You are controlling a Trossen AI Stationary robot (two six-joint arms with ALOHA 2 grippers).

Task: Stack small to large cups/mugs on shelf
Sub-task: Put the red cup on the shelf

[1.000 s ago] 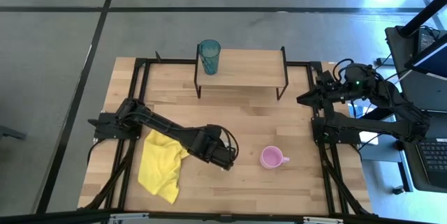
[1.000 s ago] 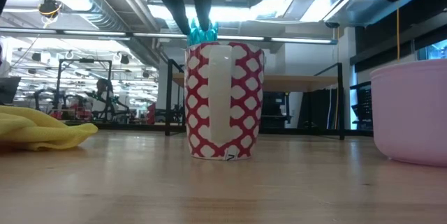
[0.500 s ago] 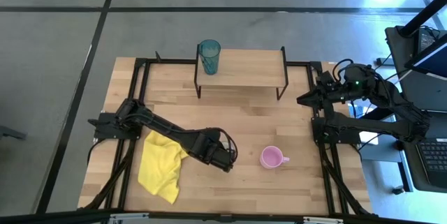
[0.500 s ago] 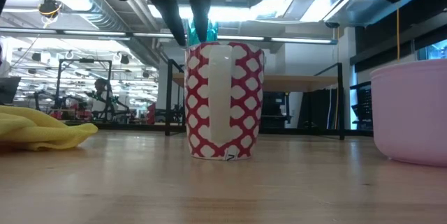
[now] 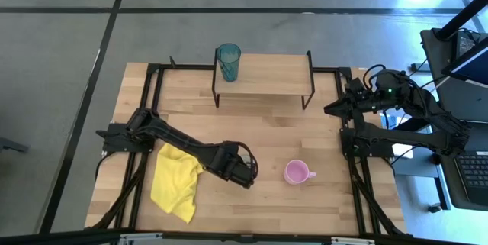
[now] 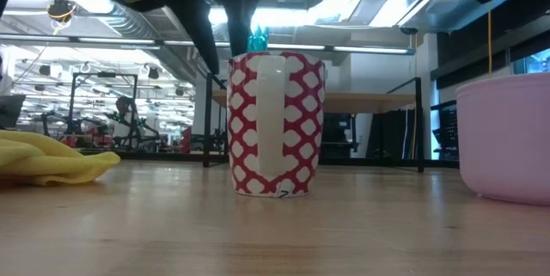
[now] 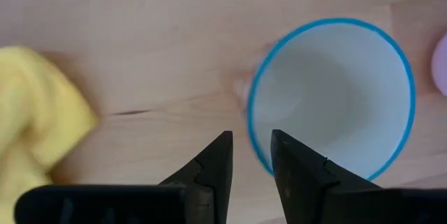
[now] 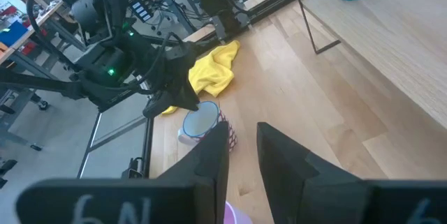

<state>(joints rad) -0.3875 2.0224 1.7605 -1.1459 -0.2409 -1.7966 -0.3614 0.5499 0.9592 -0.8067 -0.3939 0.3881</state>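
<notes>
- High view: the left gripper (image 5: pixel 245 175) hangs over the middle of the bench's front half, hiding the small mug beneath it. The pink mug (image 5: pixel 296 172) stands just to its right, handle toward the bench's right edge. The teal tumbler (image 5: pixel 228 62) stands upright at the left end of the shelf (image 5: pixel 267 75), near the bench's back edge. A yellow cloth (image 5: pixel 175 178) lies toward the front-left corner. The right gripper (image 5: pixel 333 108) waits at the bench's right edge.
- Low view: the small mug (image 6: pixel 276 124), white with a red pattern, stands on the bench, handle facing the camera; dark fingers (image 6: pixel 202 33) hang by its rim.
- Left wrist view: the fingers are slightly apart, straddling the mug's blue-edged rim, gripping nothing.
- Right wrist view: the right gripper's fingers are slightly apart and empty.
</notes>
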